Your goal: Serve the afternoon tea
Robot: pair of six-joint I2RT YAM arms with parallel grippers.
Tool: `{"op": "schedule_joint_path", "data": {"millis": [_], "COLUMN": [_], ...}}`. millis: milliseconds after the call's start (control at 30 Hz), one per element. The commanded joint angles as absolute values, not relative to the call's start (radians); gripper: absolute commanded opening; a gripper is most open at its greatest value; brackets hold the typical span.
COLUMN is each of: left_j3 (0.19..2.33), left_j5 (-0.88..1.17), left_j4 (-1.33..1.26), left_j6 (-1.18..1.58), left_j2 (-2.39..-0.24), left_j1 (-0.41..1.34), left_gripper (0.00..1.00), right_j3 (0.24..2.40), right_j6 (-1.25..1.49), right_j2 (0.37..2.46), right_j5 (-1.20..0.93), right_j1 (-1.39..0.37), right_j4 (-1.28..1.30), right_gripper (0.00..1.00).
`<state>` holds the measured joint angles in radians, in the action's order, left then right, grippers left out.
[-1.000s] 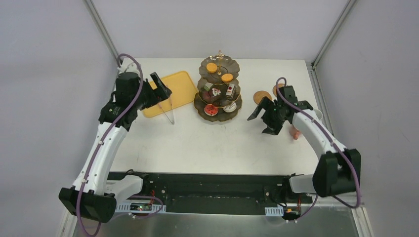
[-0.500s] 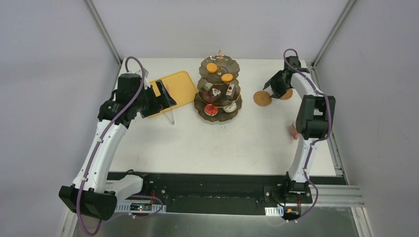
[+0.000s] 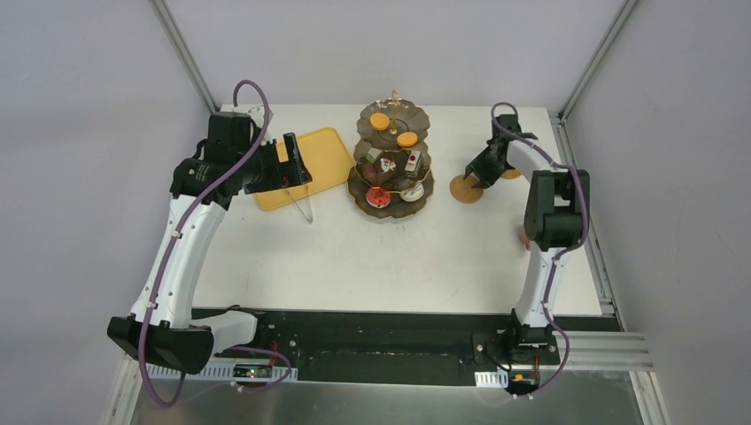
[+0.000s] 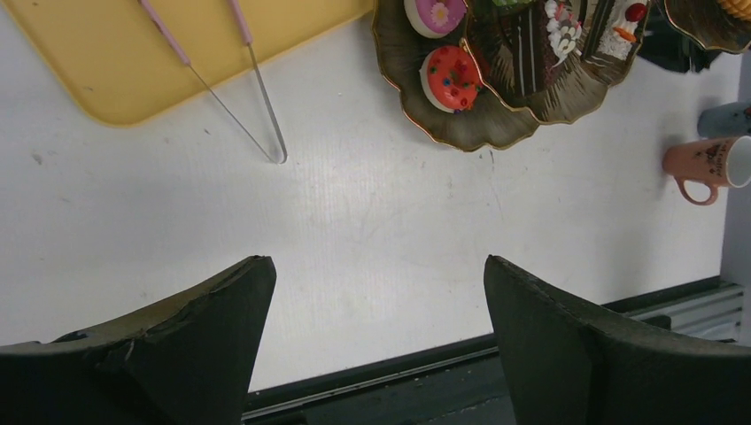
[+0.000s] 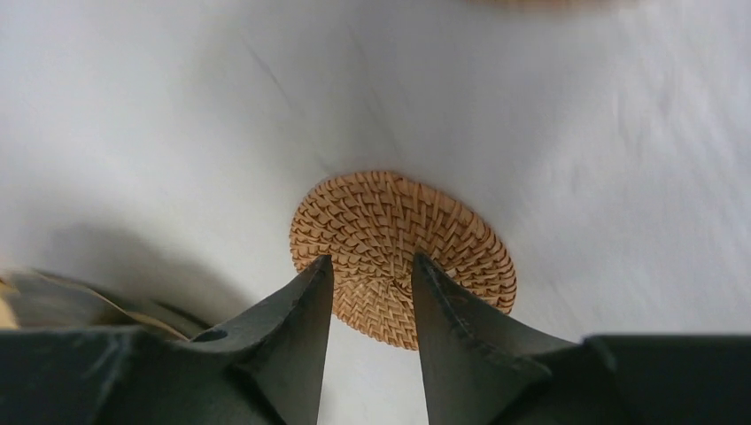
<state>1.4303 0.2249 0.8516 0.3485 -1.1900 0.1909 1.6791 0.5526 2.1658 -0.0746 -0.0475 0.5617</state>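
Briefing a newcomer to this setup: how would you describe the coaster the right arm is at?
Find the dark three-tier stand in the centre; two round woven coasters lie to its right. It is the nearer coaster, with the jaws of the right gripper directly over it; the farther coaster is half hidden behind the arm.

Lab test cell: white table [image 3: 354, 257], plain grey walls [image 3: 89, 88], aluminium frame posts [image 3: 181, 53].

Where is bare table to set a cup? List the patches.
Free: the wide strip between stand and near edge, and the patch nearer than tray and tongs. Crowded: the right side, with coaster, right gripper and pink cup.
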Motion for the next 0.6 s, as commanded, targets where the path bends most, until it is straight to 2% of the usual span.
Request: {"op": "schedule_joint_path", "data": {"millis": [0, 133, 267, 567], "left_j3": [1.496, 1.517, 1.506, 1.505], "left_j5": [0.136, 0.098, 0.095, 0.083], "left_j4": [0.870, 0.873, 0.874, 0.935], "left_j6": [0.260, 0.242, 0.259, 0.332], "left_j2": [-1.204, -1.225, -1.236, -1.225], "left_j1": [0.230, 0.274, 0.275, 0.275], "left_gripper": [0.92, 0.92, 0.92, 0.92], "right_j3": [1.357, 1.101, 0.945, 0.902], "right_j6": [0.584, 0.628, 0.665, 0.656], "right_j2": [1.988, 1.778, 1.639, 1.671], "right_j5": [-0.031, -0.034, -0.015, 0.080], "right_j1": [-0.157, -0.278, -0.462, -0.786], "right_j4": [0.685, 0.674, 0.568, 0.182], "right_gripper": [0.41, 0.42, 0.42, 0.42]}}
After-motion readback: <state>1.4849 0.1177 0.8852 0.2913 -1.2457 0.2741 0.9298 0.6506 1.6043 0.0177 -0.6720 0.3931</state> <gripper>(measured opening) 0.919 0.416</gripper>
